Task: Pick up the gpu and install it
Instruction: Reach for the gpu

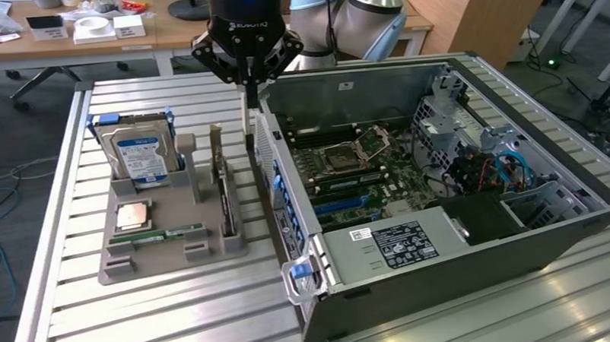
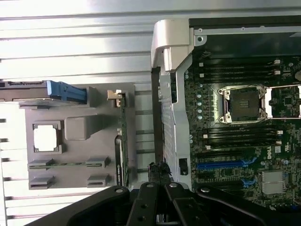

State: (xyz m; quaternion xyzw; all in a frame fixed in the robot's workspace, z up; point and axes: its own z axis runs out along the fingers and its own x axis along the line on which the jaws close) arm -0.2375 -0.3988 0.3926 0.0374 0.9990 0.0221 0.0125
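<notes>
The gpu [image 1: 221, 178] stands on its long edge in a slot of the grey parts holder [image 1: 156, 256], its tan-brown side showing. In the wrist view the gpu [image 2: 123, 141] is a thin edge-on strip in the holder [image 2: 80, 127]. My gripper [image 1: 249, 139] hangs between the holder and the rear wall of the open computer case [image 1: 313, 102]. It is a little to the exterior view's right of the gpu and apart from it. The fingers [image 2: 159, 170] are shut together with nothing between them.
The holder also carries an upright silver hard drive [image 1: 137, 154], a CPU [image 1: 134, 215] and a green memory stick [image 1: 150, 237]. Inside the case lies the motherboard [image 1: 351, 169] with blue slots [image 2: 221, 165]. Everything rests on a slatted metal table [image 1: 137, 321].
</notes>
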